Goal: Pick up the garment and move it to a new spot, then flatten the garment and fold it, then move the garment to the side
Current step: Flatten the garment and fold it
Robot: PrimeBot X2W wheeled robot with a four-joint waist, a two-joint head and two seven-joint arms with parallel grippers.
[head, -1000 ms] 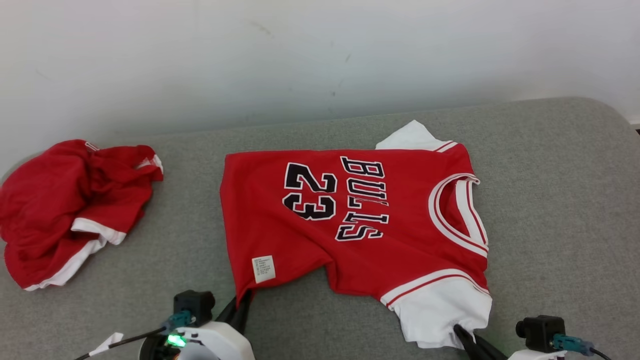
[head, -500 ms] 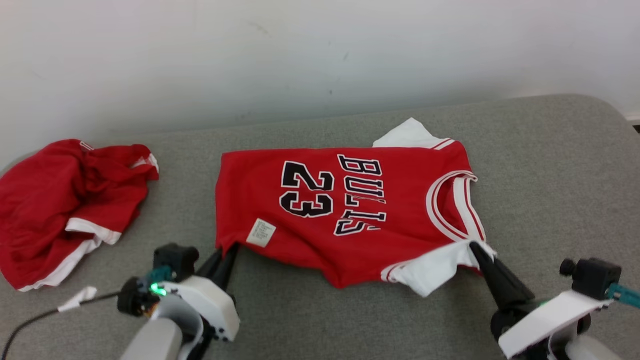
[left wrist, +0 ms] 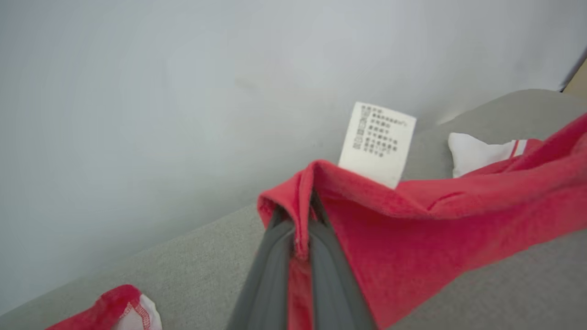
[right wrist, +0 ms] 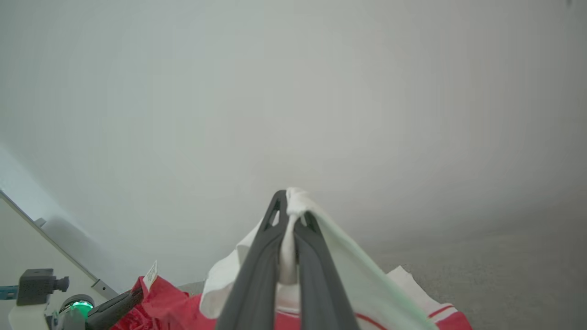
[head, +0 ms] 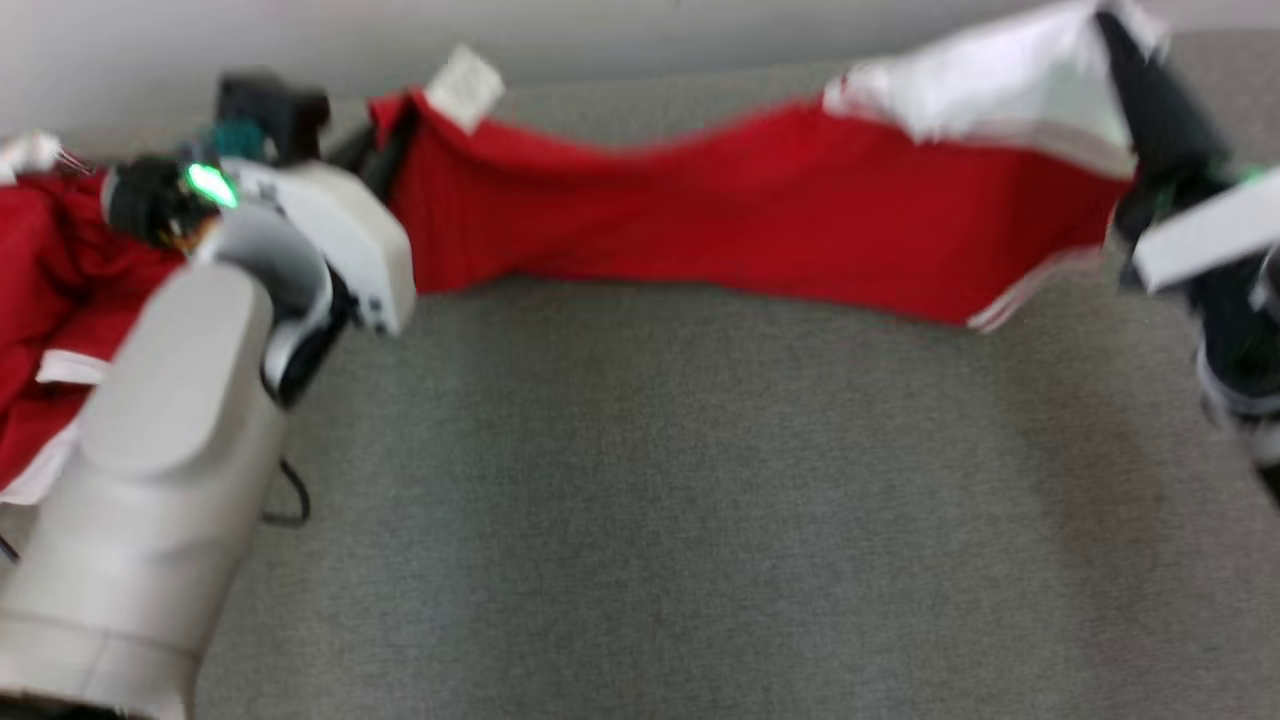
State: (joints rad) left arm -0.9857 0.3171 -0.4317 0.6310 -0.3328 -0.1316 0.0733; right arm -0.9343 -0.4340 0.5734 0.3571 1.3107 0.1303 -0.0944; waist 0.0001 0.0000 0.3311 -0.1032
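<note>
**Clerk:** Entry one, the left gripper (left wrist: 297, 219)?

**Checker:** Jaws closed, no gap. It has a red hem corner of the jersey (head: 750, 220) pinched, with the cloth running down between the two fingers. A white care label (left wrist: 377, 143) stands up just beside the pinch.

**Clerk:** Entry two, the right gripper (right wrist: 290, 201)?

**Checker:** Jaws closed on the white sleeve (head: 1000, 80). The fabric is bunched over the fingertips and drapes down to one side.

**Clerk:** Arm poses?

**Checker:** The left forearm (head: 150, 470) is pale and rises from the lower left of the head view, its wrist turned in toward the jersey corner. The right arm sits at the upper right edge of that view. It is blurred, with the dark fingers pointing up.

**Clerk:** Location of the jersey?

**Checker:** It is strung between the two grippers with the held edge raised and sagging in the middle, over the grey padded surface (head: 650, 520). Whether the lower edge touches the surface cannot be told.

**Clerk:** Other stock?

**Checker:** One second red garment (head: 40, 260) with white trim lies crumpled at the left edge. A pale wall (right wrist: 293, 91) is behind.
</note>
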